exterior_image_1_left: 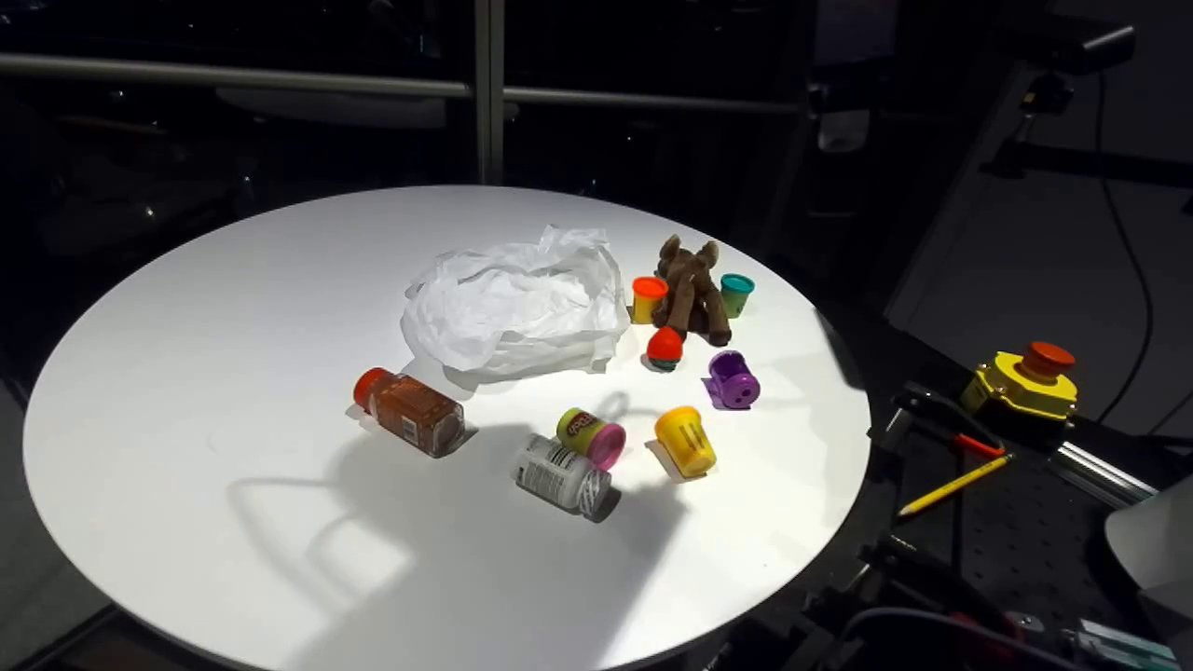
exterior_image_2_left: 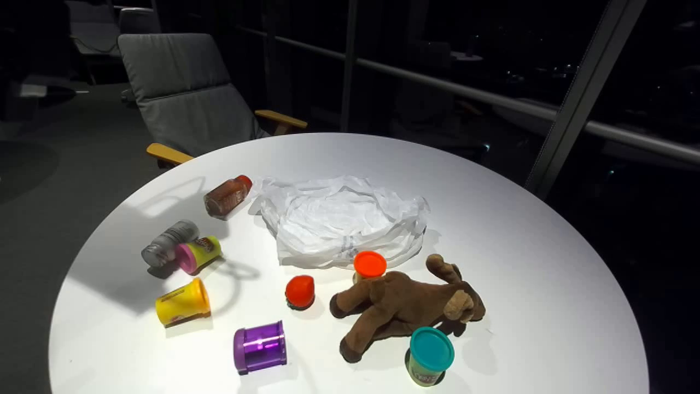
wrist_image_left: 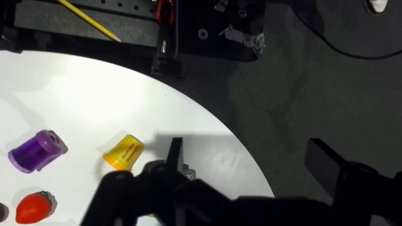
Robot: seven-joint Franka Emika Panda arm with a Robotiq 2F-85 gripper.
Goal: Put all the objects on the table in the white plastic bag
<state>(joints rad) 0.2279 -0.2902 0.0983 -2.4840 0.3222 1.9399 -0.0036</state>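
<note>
gripper point(wrist_image_left: 245, 152), jaws far apart, high above table, with pencil point(exterior_image_1_left: 957, 485), red button point(exterior_image_1_left: 1046, 360), armchair point(exterior_image_2_left: 180, 98) around table point(exterior_image_1_left: 186, 326)

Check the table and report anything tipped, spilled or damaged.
The brown bottle, white bottle, lime tub, yellow tub and purple jar lie on their sides. That looks odd, since the orange-lidded tub and teal-lidded tub stand upright. No spill or damage shows.
</note>
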